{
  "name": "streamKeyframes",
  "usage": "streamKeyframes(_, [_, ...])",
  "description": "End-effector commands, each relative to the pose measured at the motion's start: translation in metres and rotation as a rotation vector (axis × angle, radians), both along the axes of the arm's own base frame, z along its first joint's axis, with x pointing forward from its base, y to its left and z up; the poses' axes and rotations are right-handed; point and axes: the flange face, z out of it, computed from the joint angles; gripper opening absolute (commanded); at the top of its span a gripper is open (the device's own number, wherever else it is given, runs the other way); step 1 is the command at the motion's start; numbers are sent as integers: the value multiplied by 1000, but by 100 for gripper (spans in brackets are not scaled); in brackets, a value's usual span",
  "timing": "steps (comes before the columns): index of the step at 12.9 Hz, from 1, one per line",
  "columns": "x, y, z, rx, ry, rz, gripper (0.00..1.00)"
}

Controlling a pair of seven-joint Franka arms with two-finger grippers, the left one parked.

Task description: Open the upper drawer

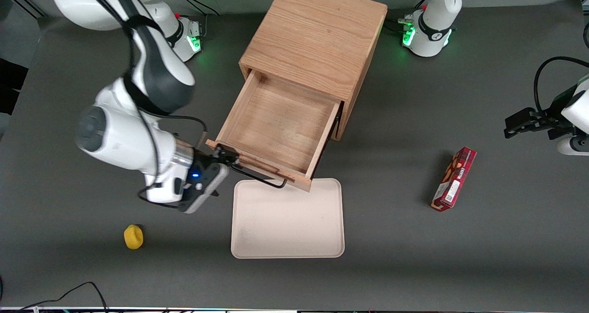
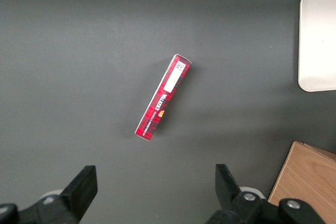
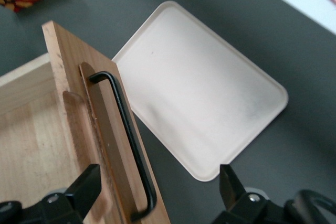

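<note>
The cream tray point(image 1: 287, 221) lies nearest the camera, flat on the grey table. At its 12 o'clock stands the oak cabinet point(image 1: 317, 37), the upper drawer point(image 1: 278, 129) pulled well out over the tray's edge, bare inside. It looks stiff and fairly light; its thin black handle point(image 3: 128, 140) is the place to grasp. The gripper point(image 3: 157, 192), fingers spread, straddles that bar.

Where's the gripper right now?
Front view: the gripper, fingers open, sits at the pulled-out upper drawer's black handle, beside the beige tray.
</note>
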Motion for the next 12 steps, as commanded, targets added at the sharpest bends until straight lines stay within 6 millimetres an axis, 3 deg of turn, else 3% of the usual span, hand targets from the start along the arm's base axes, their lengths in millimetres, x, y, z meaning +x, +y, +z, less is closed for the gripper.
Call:
streamKeyframes(1, [-23,-57,50,15,17,-66,100])
streamKeyframes(3, [-47,-106,82,-32,117,-207,100])
streamKeyframes(5, [-86,-146,113,-124,179,-434,100])
streamKeyframes(6, [-103,-158,127,-182,176,-521,100])
streamKeyframes(9, [-122,-233,129,-299,206,-683,100])
streamKeyframes(12, [-120,-251,125,-331,210,-707,100])
